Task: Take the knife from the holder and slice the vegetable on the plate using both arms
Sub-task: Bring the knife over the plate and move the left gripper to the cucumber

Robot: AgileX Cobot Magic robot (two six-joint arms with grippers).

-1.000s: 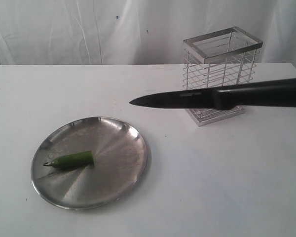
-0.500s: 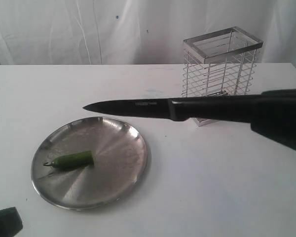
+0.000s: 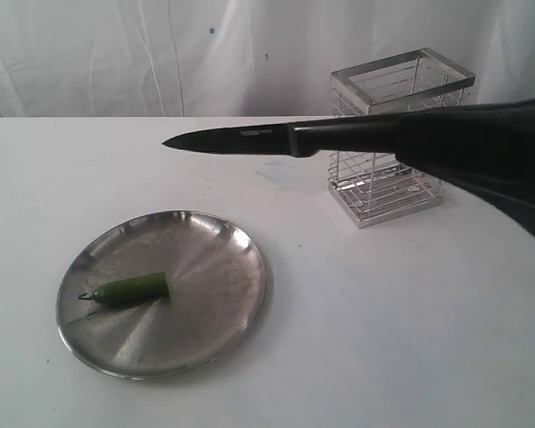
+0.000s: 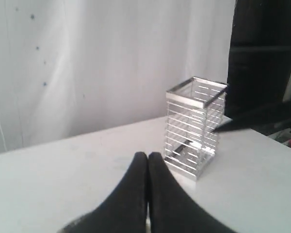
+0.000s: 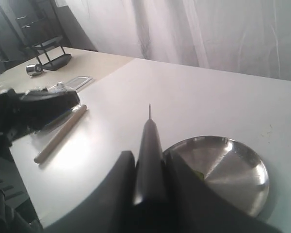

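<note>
Hovering across the upper middle of the exterior view, the knife [image 3: 250,140] is slim and all black, its pointed blade aimed left, clear of the white worktop [image 3: 383,312]. The right gripper [image 5: 145,170] clamps its fingers [image 5: 119,182] on the handle. The holder [image 3: 397,134], a silvery wire cage, stands behind it at upper right. Lower left sits the steel plate [image 3: 214,285] with the glossy green vegetable [image 3: 132,288]. The left gripper [image 4: 148,167] has its fingers [image 4: 136,184] pressed together, holding nothing.
</note>
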